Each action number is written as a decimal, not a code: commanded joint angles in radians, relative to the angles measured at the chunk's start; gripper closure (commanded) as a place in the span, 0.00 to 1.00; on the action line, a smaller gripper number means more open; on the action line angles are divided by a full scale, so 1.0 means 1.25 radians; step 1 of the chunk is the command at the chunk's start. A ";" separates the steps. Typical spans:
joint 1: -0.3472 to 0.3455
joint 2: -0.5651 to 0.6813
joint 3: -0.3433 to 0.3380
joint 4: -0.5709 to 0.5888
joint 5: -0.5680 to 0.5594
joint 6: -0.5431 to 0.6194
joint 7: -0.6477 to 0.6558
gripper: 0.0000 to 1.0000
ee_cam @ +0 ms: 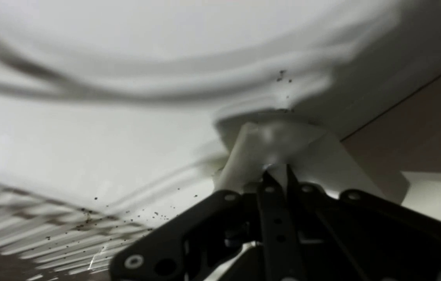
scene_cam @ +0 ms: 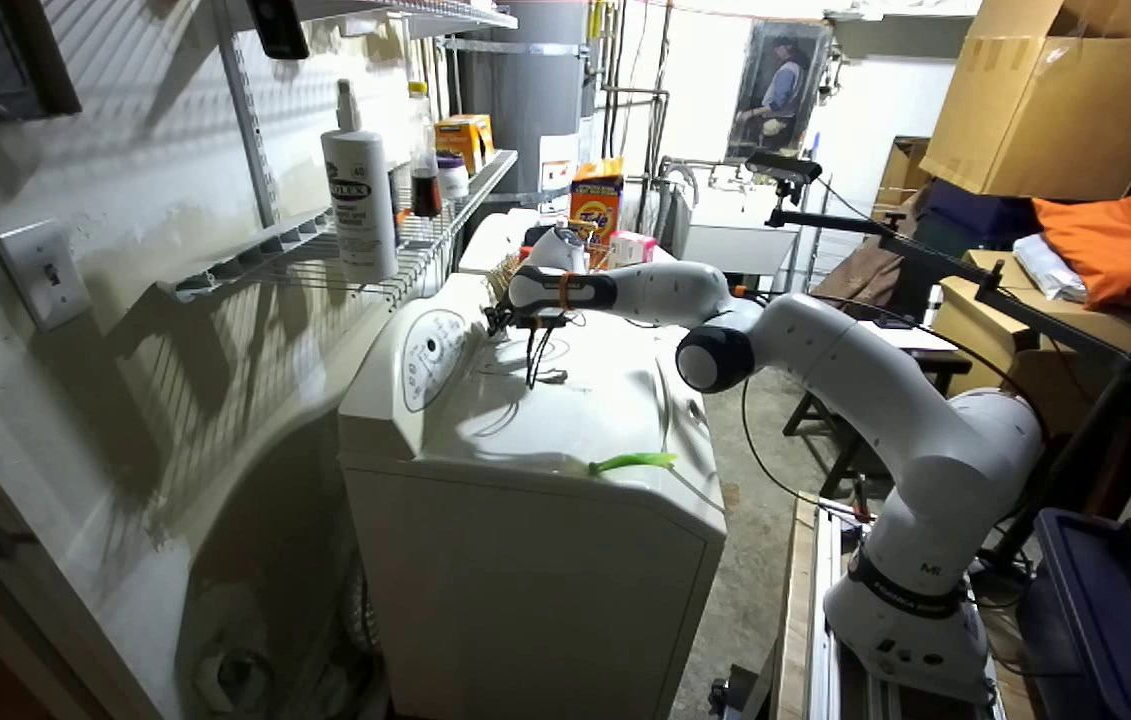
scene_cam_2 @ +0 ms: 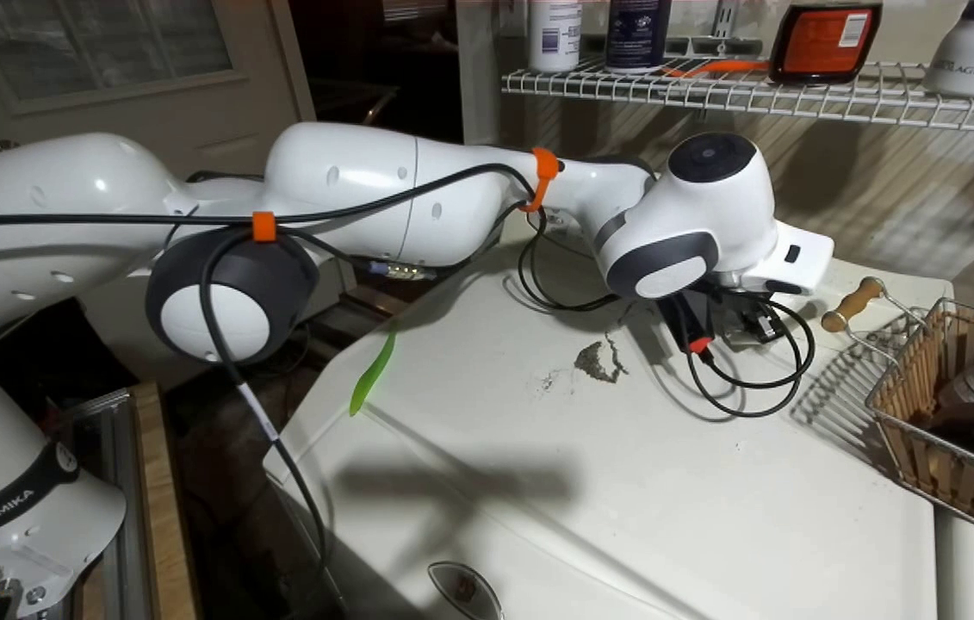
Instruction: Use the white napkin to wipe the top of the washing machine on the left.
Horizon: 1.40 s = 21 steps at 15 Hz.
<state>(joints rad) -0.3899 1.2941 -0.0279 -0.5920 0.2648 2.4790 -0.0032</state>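
Wiping the washing machine [scene_cam_2: 710, 499] seems in hand; jaws clamped on the napkin [ee_cam: 321, 164].
Next likely calls for sweeping the debris [scene_cam_2: 593, 362].

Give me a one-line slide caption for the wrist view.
Gripper closed on the white napkin, dark specks scattered across the washing machine top.

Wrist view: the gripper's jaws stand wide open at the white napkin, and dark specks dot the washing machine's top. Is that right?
Not the jaws: the wrist view shows the gripper closed on the white napkin. Dark specks do dot the washing machine's top.
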 commanded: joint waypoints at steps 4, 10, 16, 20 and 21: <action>0.043 -0.013 -0.112 -0.014 -0.049 -0.106 0.158 0.99; 0.060 -0.062 -0.127 -0.026 -0.032 -0.312 0.190 0.99; 0.068 -0.108 -0.152 -0.038 -0.047 -0.528 0.225 0.99; 0.070 -0.132 -0.161 -0.047 -0.041 -0.690 0.237 0.99; 0.070 -0.136 -0.160 -0.048 -0.039 -0.731 0.241 0.99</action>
<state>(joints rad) -0.3186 1.1631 -0.2185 -0.5943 0.2294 1.6903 0.2668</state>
